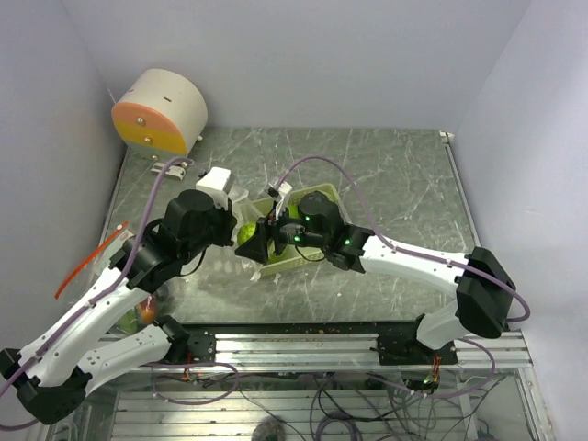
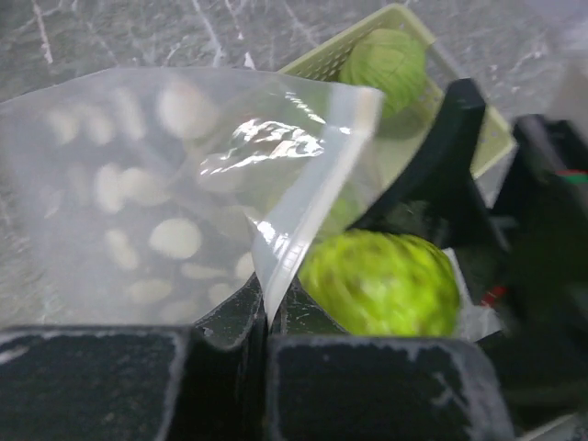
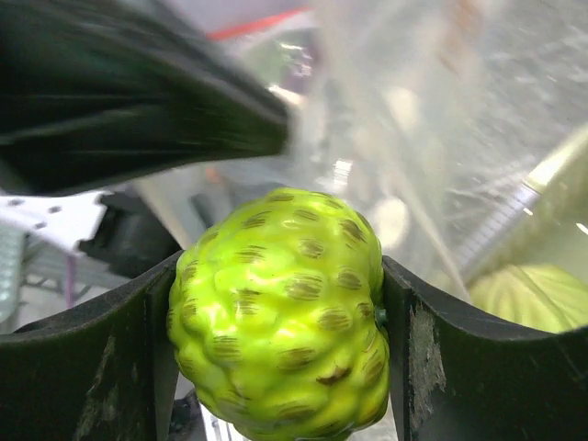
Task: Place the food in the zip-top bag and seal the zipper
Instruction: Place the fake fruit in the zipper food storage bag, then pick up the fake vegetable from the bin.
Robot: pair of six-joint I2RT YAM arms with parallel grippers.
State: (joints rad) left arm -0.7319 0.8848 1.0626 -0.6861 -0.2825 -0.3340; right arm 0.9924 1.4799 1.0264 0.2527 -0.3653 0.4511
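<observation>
Bumpy green ball (image 3: 280, 276) is clamped by right gripper (image 3: 276, 367), just right of zip-top bag (image 2: 156, 184); bag edge is pinched by left gripper (image 2: 268, 308).

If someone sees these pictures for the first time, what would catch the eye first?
The bumpy bright-green ball, clamped in the right gripper, fills the right wrist view. Beside it, the left gripper pinches the edge of the clear zip-top bag, held up next to the pale-green basket.
</observation>
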